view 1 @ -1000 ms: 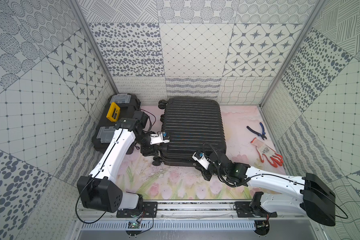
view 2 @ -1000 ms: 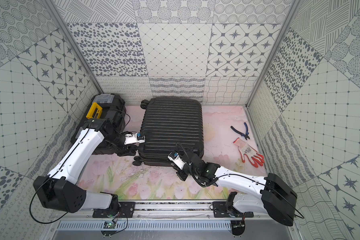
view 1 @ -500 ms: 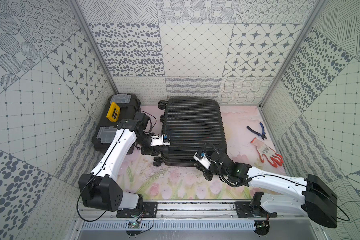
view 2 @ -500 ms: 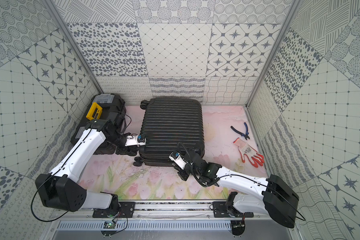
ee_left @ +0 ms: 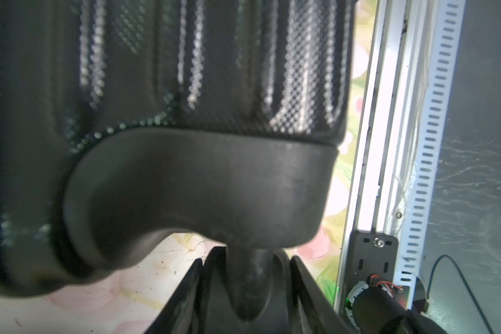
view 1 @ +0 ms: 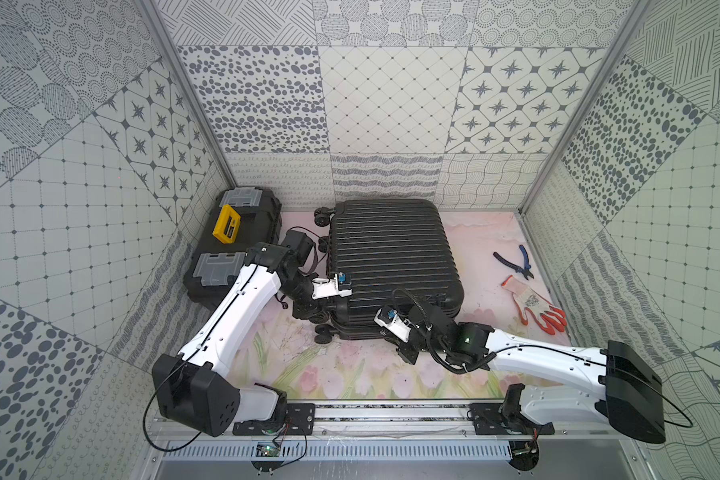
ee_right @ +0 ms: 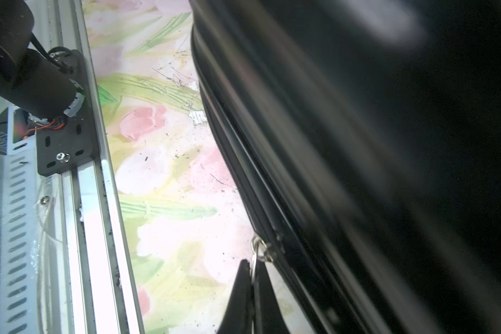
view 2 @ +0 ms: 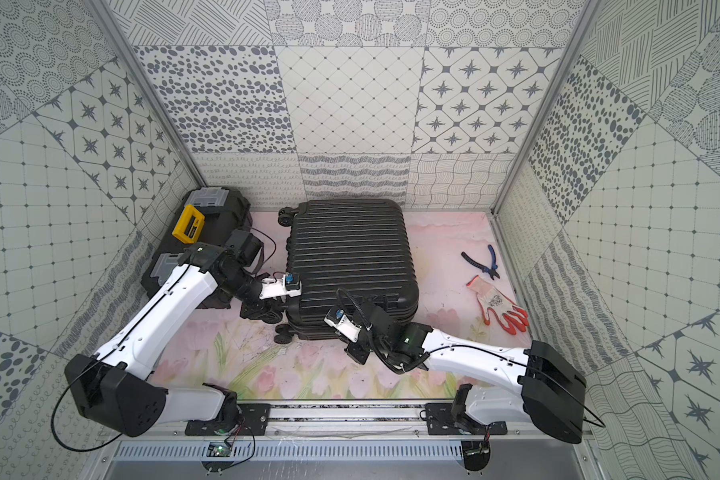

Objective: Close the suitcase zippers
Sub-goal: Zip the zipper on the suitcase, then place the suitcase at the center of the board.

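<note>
rail at near edge, then an open strip of table up to the suitcase. right pincer together, clamped on one silver pull tab of the zippers there. left pincer clamped around one wheel, near-left corner. suitcase flat, mid-table, far edge near back wall. room on right: one glove, one pliers. far left: one toolbox.

Count: one suitcase, one toolbox, one pliers, one glove. Two grippers: left gripper, right gripper. One zip pull showing.
</note>
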`<state>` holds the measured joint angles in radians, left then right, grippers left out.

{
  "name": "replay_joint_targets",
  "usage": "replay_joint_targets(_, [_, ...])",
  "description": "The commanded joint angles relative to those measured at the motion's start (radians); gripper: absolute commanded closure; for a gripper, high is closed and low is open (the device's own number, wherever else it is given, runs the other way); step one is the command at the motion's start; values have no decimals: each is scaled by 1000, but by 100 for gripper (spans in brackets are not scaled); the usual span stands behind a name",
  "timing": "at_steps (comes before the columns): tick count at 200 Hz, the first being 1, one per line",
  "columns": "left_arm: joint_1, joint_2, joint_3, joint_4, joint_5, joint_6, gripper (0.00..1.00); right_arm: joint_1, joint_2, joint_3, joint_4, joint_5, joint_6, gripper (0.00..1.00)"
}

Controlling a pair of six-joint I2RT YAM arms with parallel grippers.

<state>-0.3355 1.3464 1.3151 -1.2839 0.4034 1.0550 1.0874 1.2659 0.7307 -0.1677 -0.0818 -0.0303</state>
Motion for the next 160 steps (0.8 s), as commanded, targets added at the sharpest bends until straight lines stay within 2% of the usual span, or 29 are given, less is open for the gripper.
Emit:
replay_joint_targets(1, [-72,-25,-25,146,206,-258,84,52,25,81,255,-163,36,100])
replay_joint_targets(27, [-116,-46,-59,255,268,-338,84,76,89,99,356,-167,84,100])
replay_joint_targets(61, [-168,-24,-56,261,302,-356,87,114,201,141,522,-123,125,100])
replay_joint_targets(103, [-189,-23,-119,330,387,-383,88,190,350,171,740,46,201,100])
replay_joint_targets(136, [-198,-8,-143,357,434,-394,89,203,468,231,875,173,293,100])
replay_joint_targets(160, [-198,1,-153,320,422,-361,90,197,520,267,953,338,401,100])
